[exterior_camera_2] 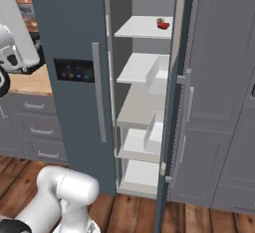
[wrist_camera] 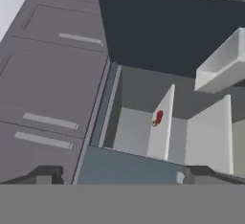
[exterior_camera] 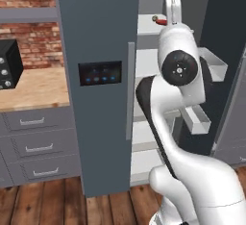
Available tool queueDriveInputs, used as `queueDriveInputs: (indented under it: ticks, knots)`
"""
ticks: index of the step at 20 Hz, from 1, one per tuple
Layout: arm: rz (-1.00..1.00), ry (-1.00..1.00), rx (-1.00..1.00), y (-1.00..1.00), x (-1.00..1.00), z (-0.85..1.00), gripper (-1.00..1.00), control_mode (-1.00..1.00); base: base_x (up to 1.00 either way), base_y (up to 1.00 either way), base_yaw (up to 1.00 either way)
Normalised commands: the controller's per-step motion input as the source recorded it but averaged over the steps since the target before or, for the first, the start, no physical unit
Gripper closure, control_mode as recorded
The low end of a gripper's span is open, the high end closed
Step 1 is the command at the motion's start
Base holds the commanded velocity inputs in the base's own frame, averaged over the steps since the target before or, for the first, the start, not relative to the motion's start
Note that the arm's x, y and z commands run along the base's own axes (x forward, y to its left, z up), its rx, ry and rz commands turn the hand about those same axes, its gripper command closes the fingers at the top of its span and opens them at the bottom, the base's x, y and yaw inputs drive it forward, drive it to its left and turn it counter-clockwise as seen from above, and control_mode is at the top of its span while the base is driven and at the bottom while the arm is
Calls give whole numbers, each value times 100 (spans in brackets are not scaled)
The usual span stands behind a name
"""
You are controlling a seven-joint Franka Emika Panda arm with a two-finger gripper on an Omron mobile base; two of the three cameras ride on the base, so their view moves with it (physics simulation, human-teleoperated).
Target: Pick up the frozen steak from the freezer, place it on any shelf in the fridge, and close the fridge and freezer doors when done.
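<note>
The frozen steak (exterior_camera_2: 163, 25) is seen lying near the right edge of the fridge's (exterior_camera_2: 144, 102) top shelf, beside a small olive ball (exterior_camera_2: 160, 21). The gripper (wrist_camera: 119, 173) is held wide open, empty, well apart from it, with open room between.

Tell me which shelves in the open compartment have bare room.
The top shelf is bare left of the steak, which crowds its right end beside a small ball. The shelf below is free left of the bin.

Brick wall (exterior_camera: 29, 36); wooden counter (exterior_camera: 33, 89); plank floor (exterior_camera: 48, 202).
</note>
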Motion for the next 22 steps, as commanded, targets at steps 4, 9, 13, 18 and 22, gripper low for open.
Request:
queueDriveInputs:
  ticks: [4,9,13,18,22]
  knots:
    - [-12,1,4,-11,-71,-13,-100,-100,0,0,0]
    - [-2,6,16,-84,-100,-49,-100,-100,0,0,0]
    - [0,10,35,-100,-100,-57,-100,-100,0,0,0]
    - [11,3,34,-100,-100,-31,-100,-100,0,0,0]
    - [21,0,34,-100,-100,-15,-100,-100,0,0,0]
